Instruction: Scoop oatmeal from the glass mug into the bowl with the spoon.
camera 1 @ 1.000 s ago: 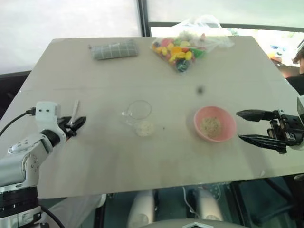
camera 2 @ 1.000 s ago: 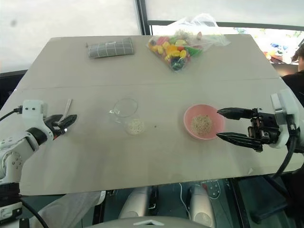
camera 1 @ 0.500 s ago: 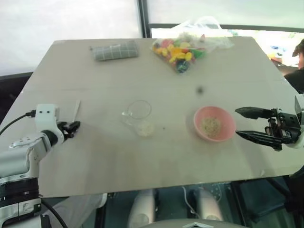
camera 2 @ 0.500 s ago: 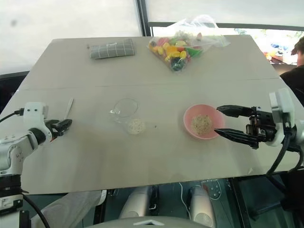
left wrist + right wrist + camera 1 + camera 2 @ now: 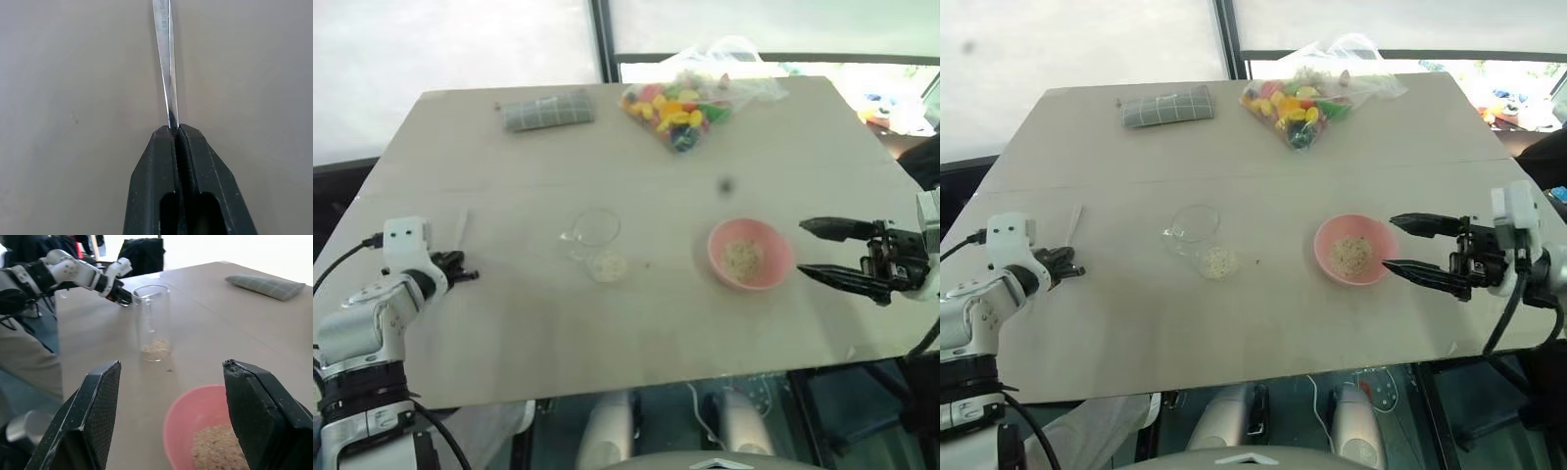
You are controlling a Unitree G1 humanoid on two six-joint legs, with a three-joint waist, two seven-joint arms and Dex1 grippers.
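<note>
The slim silver spoon [image 5: 164, 54] lies at the table's left side, and my left gripper [image 5: 174, 129] is shut on its neck. From above, the handle [image 5: 1072, 220] reaches away from that gripper [image 5: 1068, 264]. The glass mug [image 5: 595, 231] stands upright mid-table with a little oatmeal [image 5: 155, 348] in its bottom. To its right sits the pink bowl [image 5: 773, 269] holding some oatmeal [image 5: 743, 257]. My right gripper [image 5: 803, 249] hangs open just right of the bowl, nothing between its fingers [image 5: 100, 411].
A clear bag of coloured candies [image 5: 681, 102] lies at the table's far middle, and a grey checked pouch [image 5: 546, 110] at the far left. The table's near edge [image 5: 636, 377] runs close in front of both arms.
My left gripper's fingers have closed on the spoon's neck and the hand has edged a little left. The right gripper stays open beside the bowl.
</note>
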